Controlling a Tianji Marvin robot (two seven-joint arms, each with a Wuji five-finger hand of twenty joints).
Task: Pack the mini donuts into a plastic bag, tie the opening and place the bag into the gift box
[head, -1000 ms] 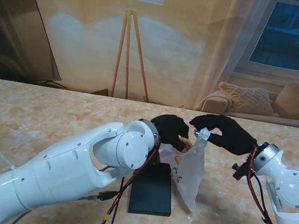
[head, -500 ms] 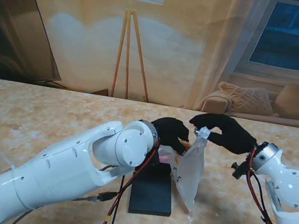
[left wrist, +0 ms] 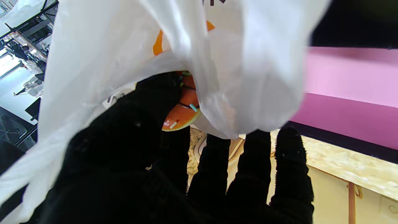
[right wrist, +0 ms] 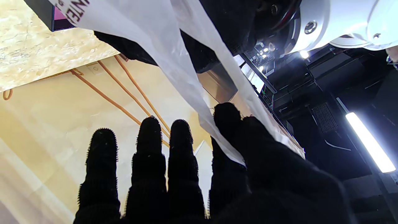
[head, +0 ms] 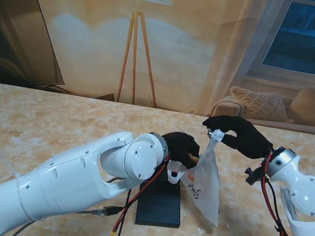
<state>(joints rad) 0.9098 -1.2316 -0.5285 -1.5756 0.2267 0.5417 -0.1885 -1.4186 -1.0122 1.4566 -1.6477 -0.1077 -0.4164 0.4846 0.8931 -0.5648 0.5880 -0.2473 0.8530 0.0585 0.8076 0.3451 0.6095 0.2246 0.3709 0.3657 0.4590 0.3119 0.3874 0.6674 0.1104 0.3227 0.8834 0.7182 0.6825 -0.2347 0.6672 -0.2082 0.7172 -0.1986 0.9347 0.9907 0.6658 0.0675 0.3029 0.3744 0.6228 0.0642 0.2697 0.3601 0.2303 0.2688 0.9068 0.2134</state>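
Over the gift box [head: 159, 206] — still bagging.
My left hand [head: 181, 148] pinches a sprinkled donut [left wrist: 183, 107] at the plastic bag [head: 203, 187]; my right hand [head: 237, 134], at two o'clock, clamps its top — tying, boxing remain.

My arms are glossy white shells with rounded joint housings, each wrist ending in a silver ring. Red and black cables run along my forearms. My left hand [head: 181, 147] and right hand [head: 237, 134] wear fuzzy black knit gloves; small screws dot the joint caps.
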